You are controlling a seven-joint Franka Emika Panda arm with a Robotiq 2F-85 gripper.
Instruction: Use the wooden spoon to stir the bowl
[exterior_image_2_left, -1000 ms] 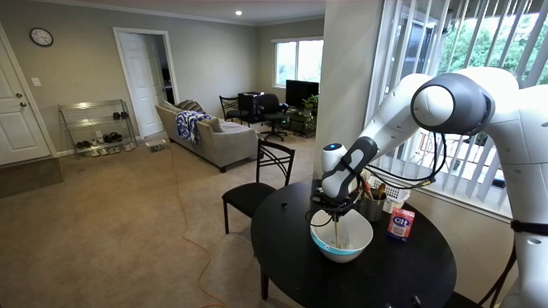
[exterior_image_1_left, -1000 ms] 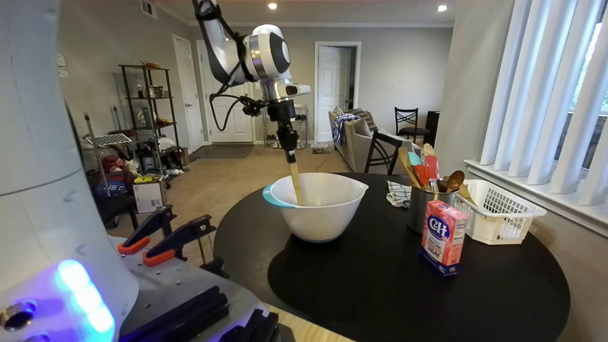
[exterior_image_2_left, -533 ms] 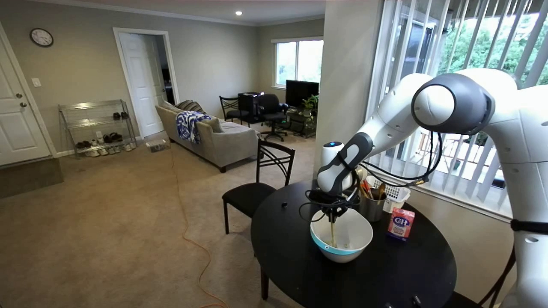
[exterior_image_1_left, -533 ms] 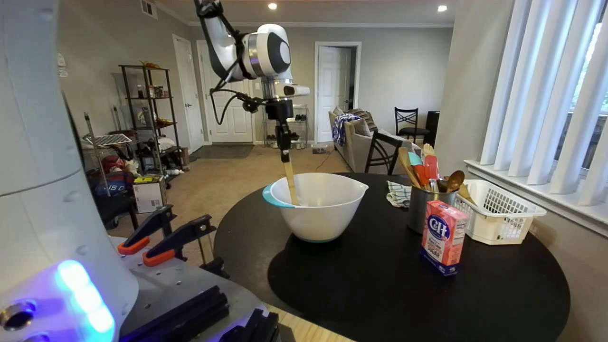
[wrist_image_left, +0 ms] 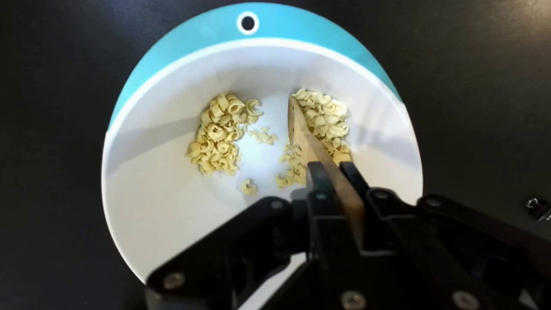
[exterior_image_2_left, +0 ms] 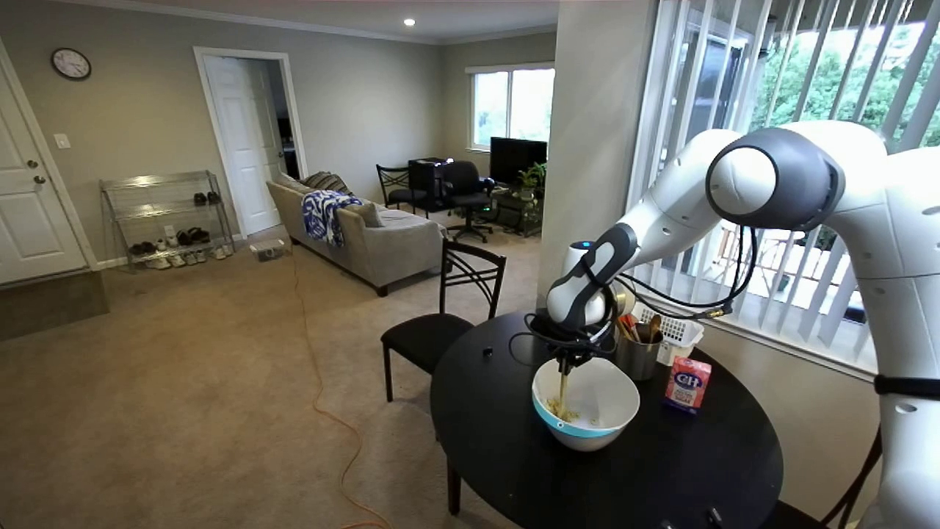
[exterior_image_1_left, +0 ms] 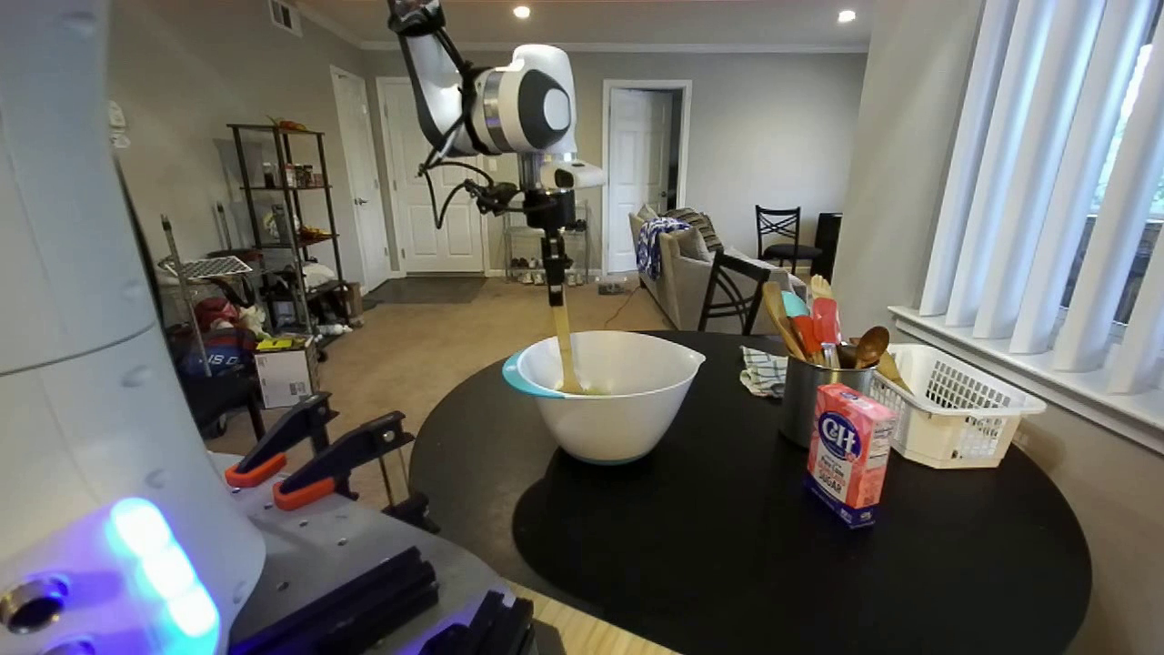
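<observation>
Wooden spoon [wrist_image_left: 322,157] held blade-down in the white bowl [exterior_image_1_left: 618,428]. Fingers [wrist_image_left: 322,204] gripping its handle, one to each side; wood plain to see between them in the wrist view. In an exterior view the spoon stands nearly upright with a slight lean, its lower end cut off by the near rim. Cannot tell whether the tip touches bottom.

Bowl contents, wrist view: pale yellow curled pasta [wrist_image_left: 215,150], mostly in two clumps. Left clump [wrist_image_left: 219,129] apart from the spoon. Right clump [wrist_image_left: 325,116] lies along the blade. Smaller patch [wrist_image_left: 295,168] on the opposite side of the spoon; a few bits [wrist_image_left: 263,136] in the gap between the clumps, plus a lone curl [wrist_image_left: 249,187] lower in the wrist view.

Bowl upright on the dark round worktop [exterior_image_1_left: 727,564]. Turquoise band [wrist_image_left: 288,23] along one side of the rim, ringed hole in it.

Elsewhere on the worktop: pink sugar box [exterior_image_1_left: 850,455], upright, well apart from the bowl. Near it, metal canister [exterior_image_1_left: 805,418] packed with utensils [exterior_image_1_left: 825,318]; white slatted basket [exterior_image_1_left: 964,450] just beside, contact unclear. Checked cloth [exterior_image_1_left: 764,373] lies near the canister. Small black binder clip [wrist_image_left: 538,209] near the right edge of the wrist view. Robot arm [exterior_image_2_left: 778,176] reaches over from the right of an exterior view; black chair [exterior_image_2_left: 426,342] just beside the worktop.
</observation>
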